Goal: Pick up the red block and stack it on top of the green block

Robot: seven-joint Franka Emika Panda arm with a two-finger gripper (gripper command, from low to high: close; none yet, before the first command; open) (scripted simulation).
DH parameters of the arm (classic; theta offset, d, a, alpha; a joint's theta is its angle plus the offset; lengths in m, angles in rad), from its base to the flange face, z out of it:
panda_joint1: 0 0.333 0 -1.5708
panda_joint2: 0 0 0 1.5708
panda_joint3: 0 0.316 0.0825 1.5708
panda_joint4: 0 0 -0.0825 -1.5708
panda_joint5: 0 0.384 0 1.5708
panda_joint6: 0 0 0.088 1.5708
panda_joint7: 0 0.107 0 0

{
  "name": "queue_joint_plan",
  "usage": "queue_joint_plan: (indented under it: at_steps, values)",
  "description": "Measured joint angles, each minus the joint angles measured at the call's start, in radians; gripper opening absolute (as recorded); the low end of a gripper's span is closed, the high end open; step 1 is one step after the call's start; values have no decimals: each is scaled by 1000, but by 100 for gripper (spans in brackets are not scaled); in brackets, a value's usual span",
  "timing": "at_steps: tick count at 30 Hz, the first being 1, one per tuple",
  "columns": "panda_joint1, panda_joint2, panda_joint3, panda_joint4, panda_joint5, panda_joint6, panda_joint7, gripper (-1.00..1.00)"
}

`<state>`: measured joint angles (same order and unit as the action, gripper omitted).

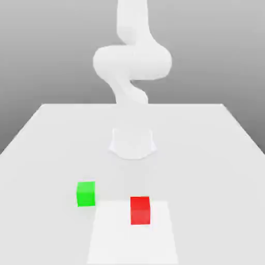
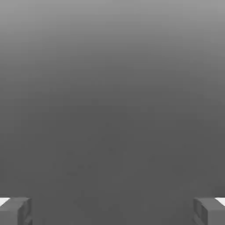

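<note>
A small, plain, bright red cube (image 1: 140,210) sits on a flat white tabletop (image 1: 46,150), toward the near edge in the exterior view. Its faces are matte and unmarked, with no labels or texture. The top face reads slightly lighter than the front face, which is a solid saturated red. It rests flat and square on a paler rectangular patch (image 1: 165,233) of the table surface.

A small, plain, bright green cube (image 1: 86,193) of about the same size stands on the same tabletop, toward the exterior view's left of the red cube and a little farther back. It too is matte and unmarked, resting flat. The two cubes are near each other but clearly apart, with bare table between them. The green cube sits just outside the corner of the paler patch.

Behind the cubes, the white robot arm (image 1: 132,62) rises from a round white base (image 1: 132,142) at the middle of the table and curves upward out of the top of the picture. The arm is well apart from both cubes.

In the hand view, the two grey fingertips (image 2: 16,211) of the two-finger gripper (image 2: 112,212) appear at opposite edges of the picture, spread wide apart with nothing held between them. Beyond them lies a smooth grey background.
</note>
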<state>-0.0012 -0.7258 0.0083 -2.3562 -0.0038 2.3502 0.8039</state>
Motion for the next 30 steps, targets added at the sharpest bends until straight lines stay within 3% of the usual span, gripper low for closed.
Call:
queue_joint_plan:
  at_steps: [17,24,25,30]
  values:
    - [9,636,34,-446,0,418,10,0]
    - [24,893,17,-453,-19,627,25,0]
    - [29,929,11,-449,-24,658,28,-100]
    - [28,929,12,-449,-26,658,31,-100]
